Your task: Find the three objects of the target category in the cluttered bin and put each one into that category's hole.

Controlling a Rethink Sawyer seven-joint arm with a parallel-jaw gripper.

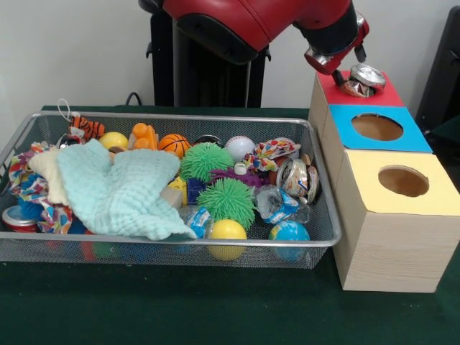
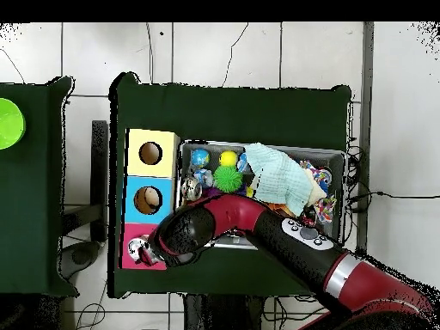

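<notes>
The gripper [image 1: 350,63] hung right over the red-topped box [image 1: 388,95], at the far end of the row of boxes, and it was released, not clamped: the tips stood apart in plain sight. Directly beneath it a crushed can [image 1: 361,79] sat tilted in the hole [image 1: 357,89] of that red top, silver end up, part of it still above the rim. From overhead the same can [image 2: 136,249] showed as a silver spot on the red top, just beside the end of the arm [image 2: 258,225], which stretched across the near edge of the bin [image 2: 339,155].

Next along stood the blue-topped box [image 1: 410,140], then the yellow-topped box [image 1: 431,198], both holes open. In the wire bin [image 1: 180,241] another dented can [image 1: 296,178] lay on its side at the box end, touching a crumpled clear bottle [image 1: 277,203]. Green spiky balls [image 1: 226,201], a yellow ball [image 1: 227,231], a small basketball [image 1: 174,144] and a pale green cloth [image 1: 122,190] crowded the rest, all on the green table [image 1: 215,309].
</notes>
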